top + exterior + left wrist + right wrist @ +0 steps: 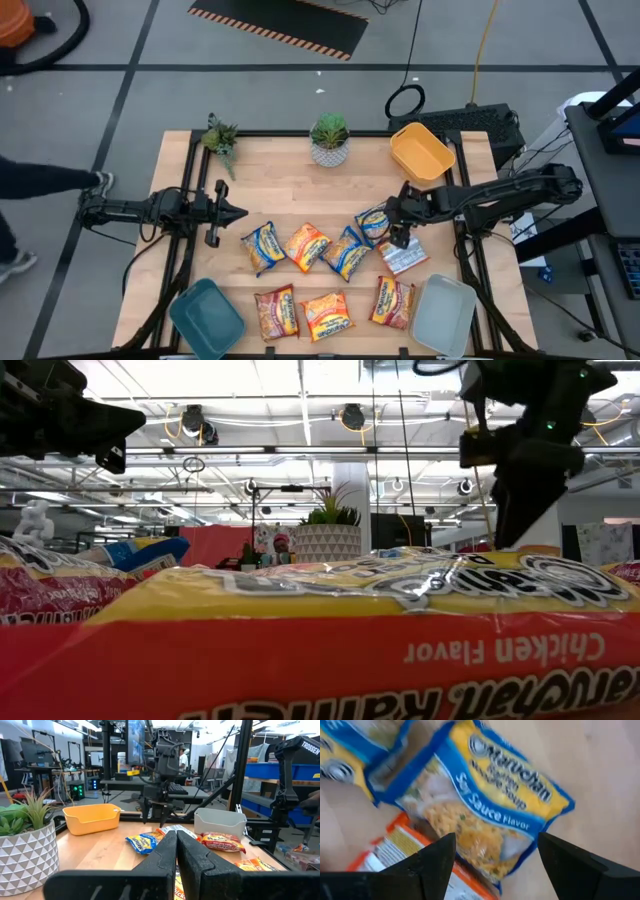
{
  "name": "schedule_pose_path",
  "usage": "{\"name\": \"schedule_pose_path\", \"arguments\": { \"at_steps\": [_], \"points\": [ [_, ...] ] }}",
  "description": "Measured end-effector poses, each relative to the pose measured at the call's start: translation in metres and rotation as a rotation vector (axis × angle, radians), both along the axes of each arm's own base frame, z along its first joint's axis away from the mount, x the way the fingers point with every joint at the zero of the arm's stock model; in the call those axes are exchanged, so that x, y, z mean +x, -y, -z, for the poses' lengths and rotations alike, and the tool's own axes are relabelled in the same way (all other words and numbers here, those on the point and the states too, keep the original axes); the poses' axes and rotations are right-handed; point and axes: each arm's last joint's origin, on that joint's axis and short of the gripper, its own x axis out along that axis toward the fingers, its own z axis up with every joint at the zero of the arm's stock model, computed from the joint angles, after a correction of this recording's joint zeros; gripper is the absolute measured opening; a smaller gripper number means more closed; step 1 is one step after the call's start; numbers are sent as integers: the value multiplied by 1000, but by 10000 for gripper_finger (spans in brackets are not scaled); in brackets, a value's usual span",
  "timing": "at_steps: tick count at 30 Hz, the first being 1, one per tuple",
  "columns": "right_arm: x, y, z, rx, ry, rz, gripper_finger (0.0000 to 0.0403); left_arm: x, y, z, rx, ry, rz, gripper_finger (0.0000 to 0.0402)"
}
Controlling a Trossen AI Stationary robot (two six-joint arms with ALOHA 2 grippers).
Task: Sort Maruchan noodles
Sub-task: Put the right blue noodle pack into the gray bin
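Observation:
Several Maruchan packets lie flat on the wooden table. A row of blue-and-yellow, orange and blue-and-yellow packets sits mid-table; red, orange and red ones lie nearer. My right gripper is open above a blue-and-yellow Soy Sauce packet, which shows between its fingers; a face-down packet lies beside it. My left gripper is shut, held above the table's left side, touching nothing.
A yellow bin stands at the far right, a teal bin at the near left corner and a pale bin at the near right corner. A potted plant and a green sprig sit along the far edge.

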Motion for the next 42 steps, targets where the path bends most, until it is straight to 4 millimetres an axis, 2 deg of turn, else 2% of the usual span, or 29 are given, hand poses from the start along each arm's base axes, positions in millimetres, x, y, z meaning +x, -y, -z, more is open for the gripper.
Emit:
{"name": "schedule_pose_path", "arguments": {
  "at_steps": [6,13,24,28,32,42],
  "points": [
    [-6,2,9,30,-36,30,274,0,0,0,-6,-1,1,19],
    [-14,3,22,18,-85,-12,274,0,0,0,-5,-1,0,19],
    [-23,8,40,61,-101,-12,274,0,0,0,22,1,-4,19],
    [-20,12,41,47,-54,-39,273,0,0,0,27,1,-5,19],
    [-20,15,46,37,-28,-52,251,0,0,0,27,1,-5,19],
    [-33,20,64,21,-55,-85,158,0,0,0,80,7,-21,19]
  ]
}}
